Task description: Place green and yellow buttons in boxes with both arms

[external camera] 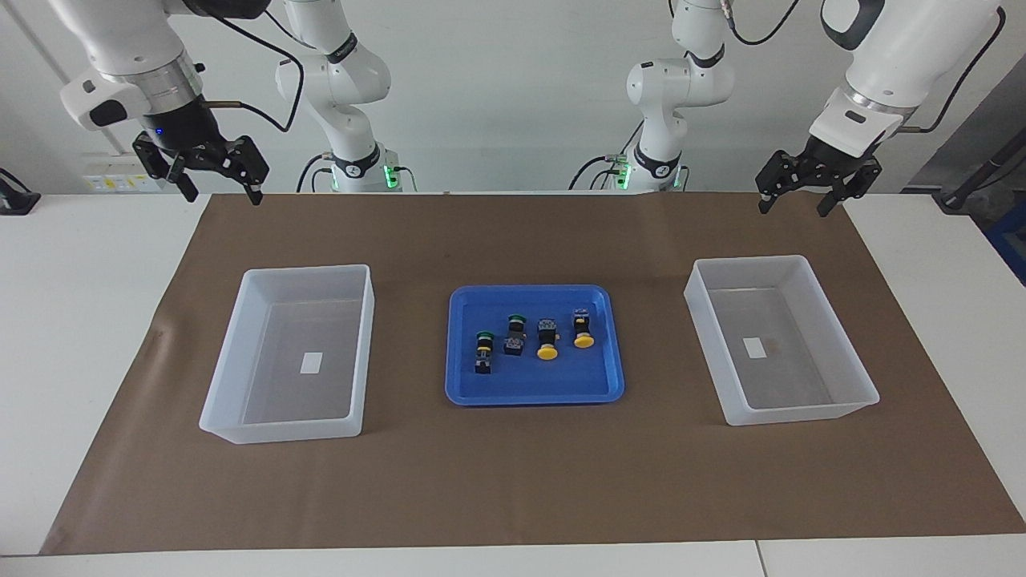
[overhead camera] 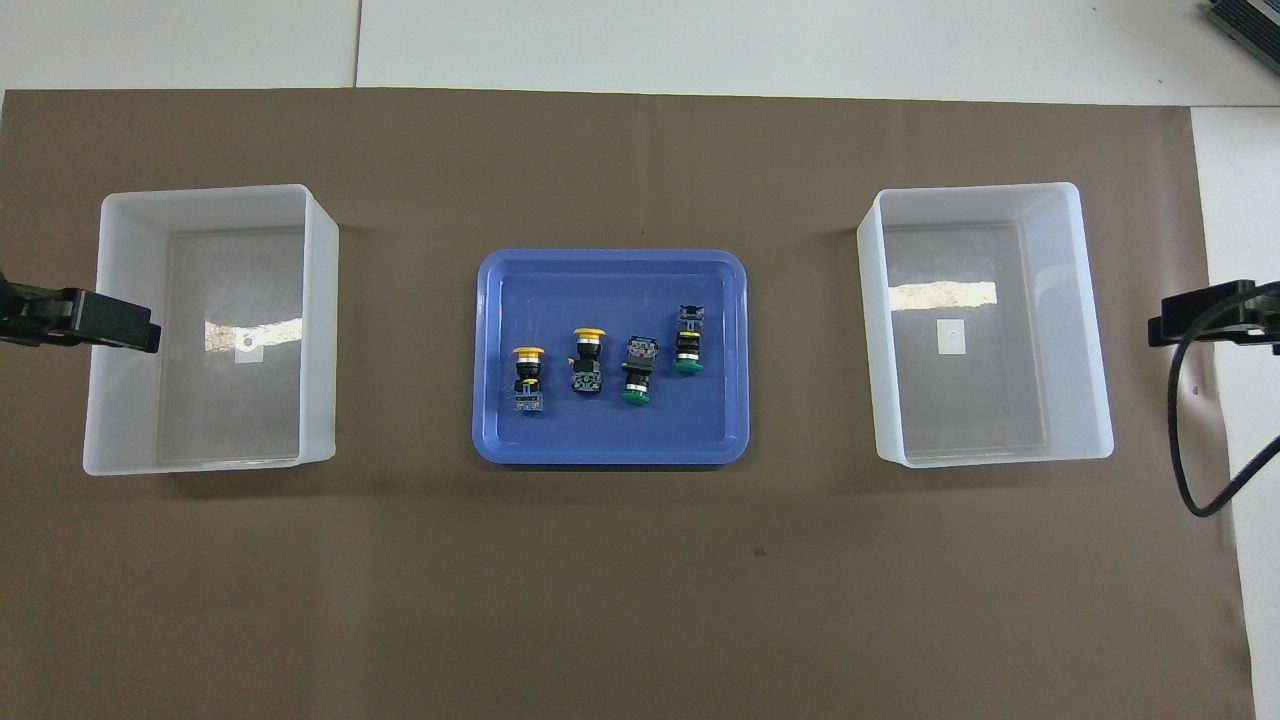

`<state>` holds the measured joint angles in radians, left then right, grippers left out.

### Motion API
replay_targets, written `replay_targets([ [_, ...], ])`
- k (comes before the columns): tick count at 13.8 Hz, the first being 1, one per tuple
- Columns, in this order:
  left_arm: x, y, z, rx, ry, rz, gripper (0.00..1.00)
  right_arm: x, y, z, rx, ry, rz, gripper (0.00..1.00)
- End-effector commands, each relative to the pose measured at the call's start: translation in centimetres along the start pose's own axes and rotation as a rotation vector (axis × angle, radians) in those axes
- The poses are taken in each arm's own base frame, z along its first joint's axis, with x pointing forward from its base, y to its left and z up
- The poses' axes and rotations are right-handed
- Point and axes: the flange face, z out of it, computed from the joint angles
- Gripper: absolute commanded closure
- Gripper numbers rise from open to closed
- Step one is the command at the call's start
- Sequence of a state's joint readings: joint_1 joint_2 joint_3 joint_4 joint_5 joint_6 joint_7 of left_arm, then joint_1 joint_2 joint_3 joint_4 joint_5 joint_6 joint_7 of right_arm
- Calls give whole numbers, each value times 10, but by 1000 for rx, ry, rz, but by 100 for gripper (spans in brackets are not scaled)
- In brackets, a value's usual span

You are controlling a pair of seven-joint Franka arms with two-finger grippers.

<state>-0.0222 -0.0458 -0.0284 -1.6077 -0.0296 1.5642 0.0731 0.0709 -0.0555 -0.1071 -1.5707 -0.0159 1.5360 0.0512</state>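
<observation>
Four buttons lie in a row in the blue tray (external camera: pixel 533 389) at the middle of the mat. Two have green caps (external camera: pixel 483 353) (external camera: pixel 515 332) and lie toward the right arm's end. Two have yellow caps (external camera: pixel 547 338) (external camera: pixel 583 328) and lie toward the left arm's end. In the overhead view the yellow ones (overhead camera: pixel 527 378) (overhead camera: pixel 587 360) and the green ones (overhead camera: pixel 637 370) (overhead camera: pixel 687 340) also show. One empty box (external camera: pixel 276 393) (overhead camera: pixel 960 410) stands toward the right arm's end, the other (external camera: pixel 793 377) (overhead camera: pixel 230 410) toward the left arm's. My right gripper (external camera: pixel 222 192) and left gripper (external camera: pixel 793 204) hang open and empty, high over the mat's edge by the robots.
A brown mat (external camera: pixel 513 481) covers most of the white table (external camera: pixel 80 320). Each box has a small white label on its floor. In the overhead view the left gripper (overhead camera: pixel 140 330) and right gripper (overhead camera: pixel 1170 322) reach in at the outer sides of the boxes.
</observation>
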Motion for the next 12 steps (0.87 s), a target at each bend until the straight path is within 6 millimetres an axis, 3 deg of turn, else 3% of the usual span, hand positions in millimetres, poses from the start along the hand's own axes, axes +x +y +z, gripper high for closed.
replay_targets([
  [1,-8,0,-2,22,21,8,0,-5,0,-3,7,2,4,0],
  [12,-9,2,0,22,10,5,0,-8,-4,2,9,-9,1,0],
])
